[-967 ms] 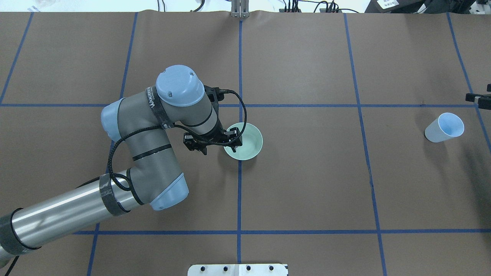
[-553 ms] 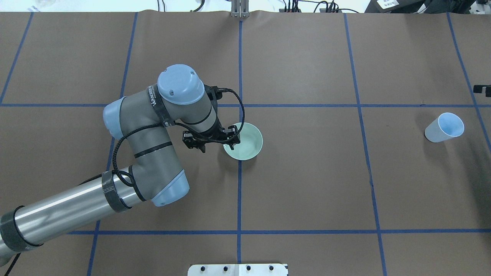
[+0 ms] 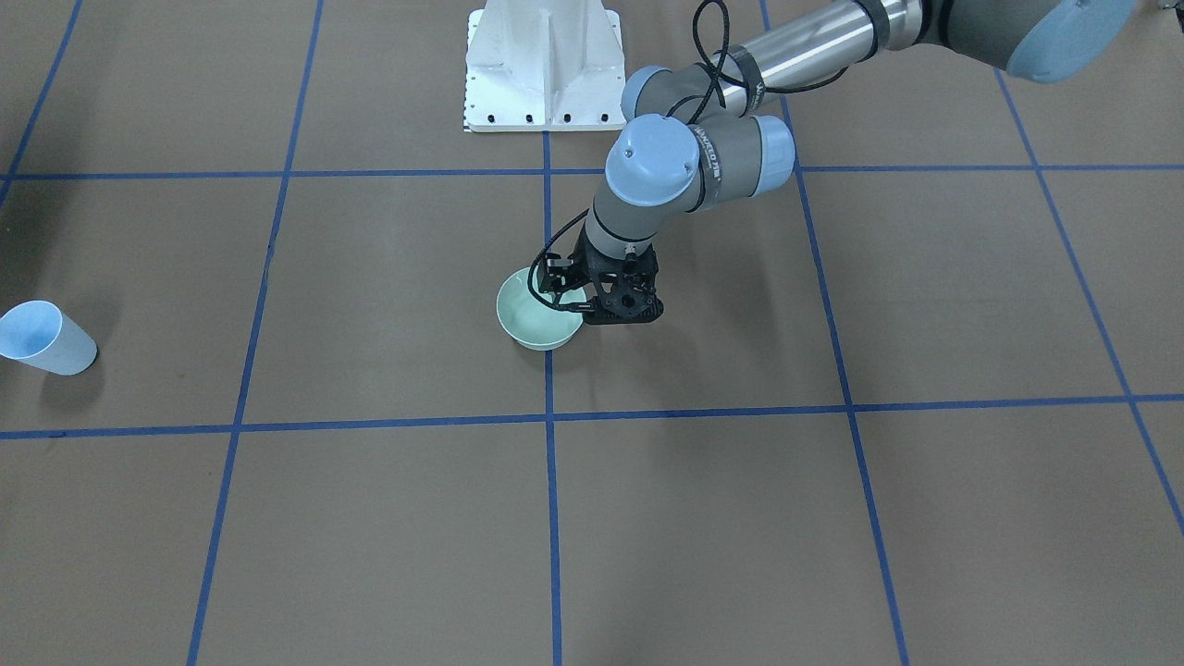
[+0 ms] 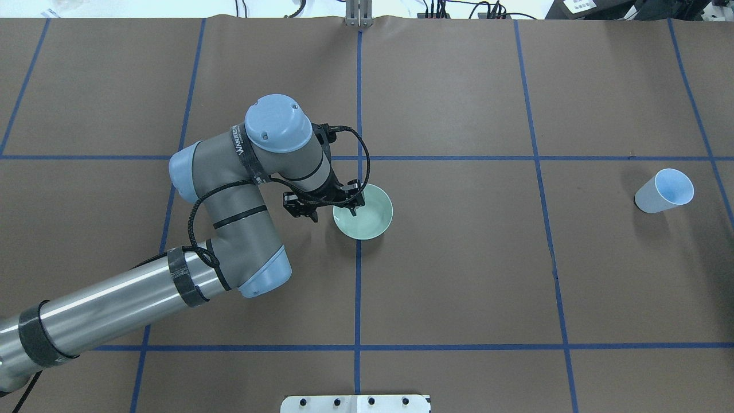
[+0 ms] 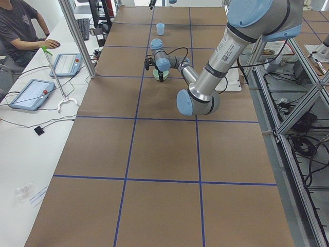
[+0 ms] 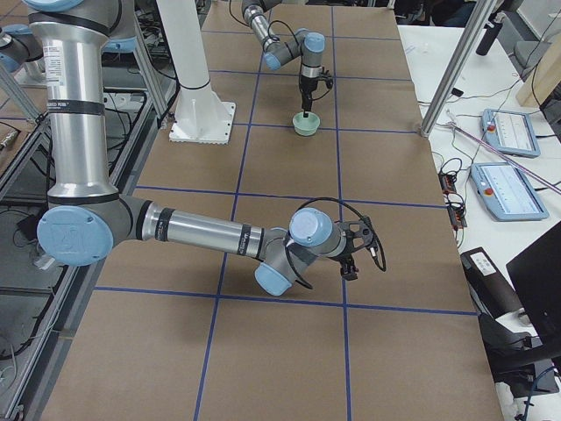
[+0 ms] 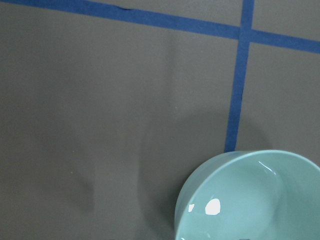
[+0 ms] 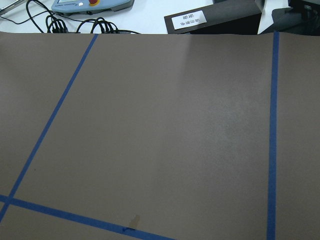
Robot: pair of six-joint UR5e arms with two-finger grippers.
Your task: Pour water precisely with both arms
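A pale green bowl [image 4: 371,217] stands near the table's middle; it also shows in the front view [image 3: 529,322] and low in the left wrist view [image 7: 250,200]. My left gripper [image 4: 334,213] points down at the bowl's left rim. It looks open, with one finger inside the bowl and the other outside. In the front view the left gripper [image 3: 585,302] sits at the rim's right side. A light-blue cup [image 4: 665,191] stands alone at the far right. My right gripper [image 6: 351,261] shows in the exterior right view and at the very top edge of the left view, low over bare table; I cannot tell its state.
The white pedestal [image 3: 544,69] stands at the robot's table edge. Blue tape lines grid the brown table cover. A seated person [image 5: 20,31] and control tablets [image 6: 508,132] are beyond the far long edge.
My left arm has shifted a little right, bringing the gripper further over the bowl's left rim. The right gripper, at the overhead view's right edge before, has left that view.
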